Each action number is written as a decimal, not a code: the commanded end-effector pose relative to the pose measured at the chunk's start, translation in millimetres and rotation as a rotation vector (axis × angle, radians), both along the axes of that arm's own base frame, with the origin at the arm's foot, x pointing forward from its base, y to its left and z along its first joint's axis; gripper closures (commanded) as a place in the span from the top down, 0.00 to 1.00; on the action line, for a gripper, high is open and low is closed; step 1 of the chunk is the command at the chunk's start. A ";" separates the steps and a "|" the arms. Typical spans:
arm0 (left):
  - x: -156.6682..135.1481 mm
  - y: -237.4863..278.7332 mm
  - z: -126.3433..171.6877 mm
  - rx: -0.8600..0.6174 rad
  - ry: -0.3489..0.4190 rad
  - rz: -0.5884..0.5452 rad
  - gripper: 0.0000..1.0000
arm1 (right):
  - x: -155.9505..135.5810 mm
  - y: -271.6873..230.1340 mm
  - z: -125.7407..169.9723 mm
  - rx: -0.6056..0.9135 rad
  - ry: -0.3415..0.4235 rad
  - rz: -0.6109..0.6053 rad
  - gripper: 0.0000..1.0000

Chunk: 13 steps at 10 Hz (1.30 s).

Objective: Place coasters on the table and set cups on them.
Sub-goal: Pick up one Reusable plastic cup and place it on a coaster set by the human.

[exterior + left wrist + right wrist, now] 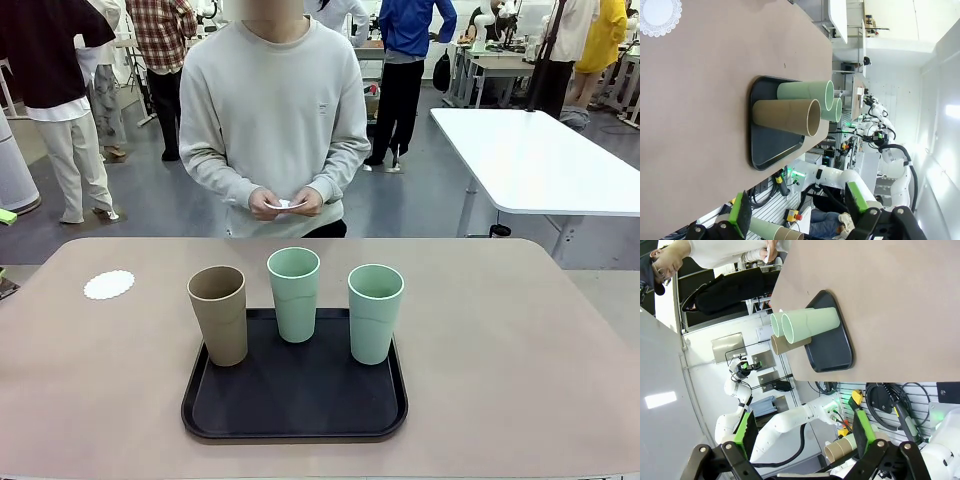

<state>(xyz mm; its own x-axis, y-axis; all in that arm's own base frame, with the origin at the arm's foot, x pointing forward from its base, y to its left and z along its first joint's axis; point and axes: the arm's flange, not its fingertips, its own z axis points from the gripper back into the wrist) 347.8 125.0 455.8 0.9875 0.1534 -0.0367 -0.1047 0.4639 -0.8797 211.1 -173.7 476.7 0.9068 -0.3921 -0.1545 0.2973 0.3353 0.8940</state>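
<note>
Tan surface (520, 340): one coaster (109, 285) laid at 10 o'clock, awaiting cup; three cups (294, 295) staged on tray (295, 400). Spread, empty: left gripper (800, 207), right gripper (801, 430).

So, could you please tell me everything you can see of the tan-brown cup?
The tan-brown cup is a tall, tapered tumbler without a handle, matte and plastic-looking. It stands upright, mouth up, and looks empty. Its base rests on the left part of the black tray, with no coaster visible beneath. It stands apart from the nearest mint cup, and nothing else touches it.
</note>
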 end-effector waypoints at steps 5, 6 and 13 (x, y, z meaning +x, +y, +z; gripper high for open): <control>41.2 -104.4 109.7 0.859 -0.408 -0.457 1.00 | -0.9 0.1 -0.1 0.004 -0.006 0.001 1.00; 44.4 -128.3 120.7 0.955 -0.448 -0.545 1.00 | -0.9 0.1 -0.1 0.004 -0.006 0.001 1.00; 53.1 -192.6 86.9 0.963 -0.469 -0.944 1.00 | -0.9 0.1 -0.1 0.004 -0.006 0.001 1.00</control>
<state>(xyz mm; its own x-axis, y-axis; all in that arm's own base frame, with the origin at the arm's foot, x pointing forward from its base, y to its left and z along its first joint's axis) 400.1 -73.7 542.0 0.6198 -0.7847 -0.0112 0.7847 0.6199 -0.0060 210.7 -174.2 477.0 0.9051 -0.3959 -0.1551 0.3002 0.3366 0.8925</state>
